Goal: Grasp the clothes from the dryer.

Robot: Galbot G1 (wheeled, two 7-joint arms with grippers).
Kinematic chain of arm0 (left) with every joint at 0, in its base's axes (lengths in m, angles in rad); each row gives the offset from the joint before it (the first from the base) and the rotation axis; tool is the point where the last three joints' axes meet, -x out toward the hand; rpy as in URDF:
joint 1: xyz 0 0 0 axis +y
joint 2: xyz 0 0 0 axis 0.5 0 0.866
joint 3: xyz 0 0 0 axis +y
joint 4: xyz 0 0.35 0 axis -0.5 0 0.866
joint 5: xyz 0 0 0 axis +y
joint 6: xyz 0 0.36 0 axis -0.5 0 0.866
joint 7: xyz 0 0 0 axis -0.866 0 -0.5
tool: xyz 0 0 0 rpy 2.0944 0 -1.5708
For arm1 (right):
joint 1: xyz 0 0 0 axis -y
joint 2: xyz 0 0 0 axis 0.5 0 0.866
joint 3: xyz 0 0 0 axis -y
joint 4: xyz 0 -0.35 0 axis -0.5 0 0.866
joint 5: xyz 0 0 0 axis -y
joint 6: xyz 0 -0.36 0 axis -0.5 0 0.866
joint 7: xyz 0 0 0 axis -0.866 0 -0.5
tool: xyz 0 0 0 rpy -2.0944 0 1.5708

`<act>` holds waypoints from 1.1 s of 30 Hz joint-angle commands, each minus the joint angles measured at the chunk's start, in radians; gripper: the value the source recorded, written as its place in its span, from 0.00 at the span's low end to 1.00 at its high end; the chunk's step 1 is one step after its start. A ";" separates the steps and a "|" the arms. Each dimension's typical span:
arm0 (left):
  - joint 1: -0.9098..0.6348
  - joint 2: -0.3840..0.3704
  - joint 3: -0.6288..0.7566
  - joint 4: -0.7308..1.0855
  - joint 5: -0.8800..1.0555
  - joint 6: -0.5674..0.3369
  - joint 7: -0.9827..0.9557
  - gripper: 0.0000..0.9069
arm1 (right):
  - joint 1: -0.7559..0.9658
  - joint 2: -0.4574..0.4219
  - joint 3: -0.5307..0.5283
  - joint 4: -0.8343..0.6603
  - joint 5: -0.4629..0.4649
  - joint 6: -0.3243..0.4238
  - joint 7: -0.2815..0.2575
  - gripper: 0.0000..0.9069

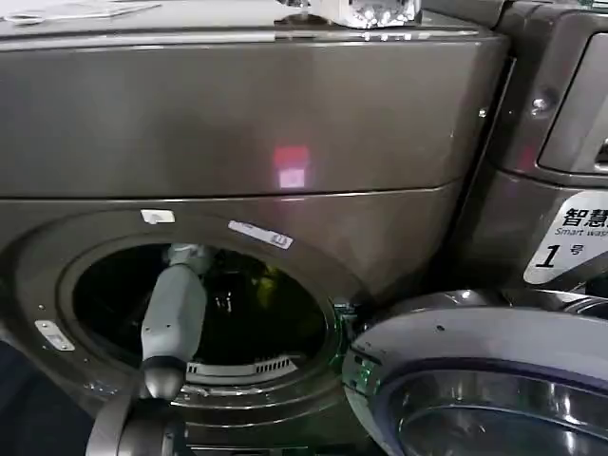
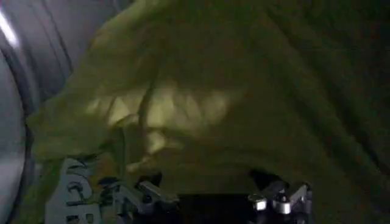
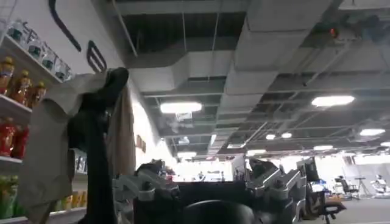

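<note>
Head view: the dryer (image 1: 237,123), a dark bronze-grey front-loader with a small pink-red light (image 1: 291,163) on its panel, stands with its round door (image 1: 494,380) swung open toward the robot's right. The left arm (image 1: 174,318) reaches forward through the porthole into the dark drum, and a glimpse of yellow-green fabric shows deep inside, just beside the arm's far end. A neighbouring machine (image 1: 560,142) with a white "1" label (image 1: 568,249) stands on the right. Left wrist view: the left gripper (image 2: 213,198) hangs inside the drum with its fingers (image 2: 146,192) spread wide apart, closed on nothing; the clothes (image 2: 231,103), a soft yellow-green bundle with a white printed patch (image 2: 70,192), lie directly ahead of the fingertips, heaped against the pale drum wall (image 2: 36,61). The bundle is crumpled, so no clear long axis or pointing direction can be told. Right wrist view: the right gripper (image 3: 207,185) is raised away from the dryer, pointing toward the ceiling, fingers apart and empty, beside shelves of bottles (image 3: 18,91).
</note>
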 commanded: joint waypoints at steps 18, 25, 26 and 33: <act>0.026 0.010 0.000 -0.003 -0.061 0.026 -0.014 0.00 | 0.000 0.006 -0.007 0.004 0.001 0.003 -0.001 1.00; 0.027 0.000 0.015 -0.049 -0.165 0.117 -0.169 0.00 | 0.001 0.009 -0.009 0.012 0.004 -0.004 -0.003 1.00; 0.026 -0.001 0.013 -0.053 -0.176 0.122 -0.190 0.00 | 0.001 0.011 -0.010 0.013 0.004 -0.009 -0.003 1.00; 0.029 -0.010 0.011 -0.066 -0.359 0.190 -0.516 0.00 | 0.004 0.013 -0.016 0.010 0.000 -0.010 -0.004 1.00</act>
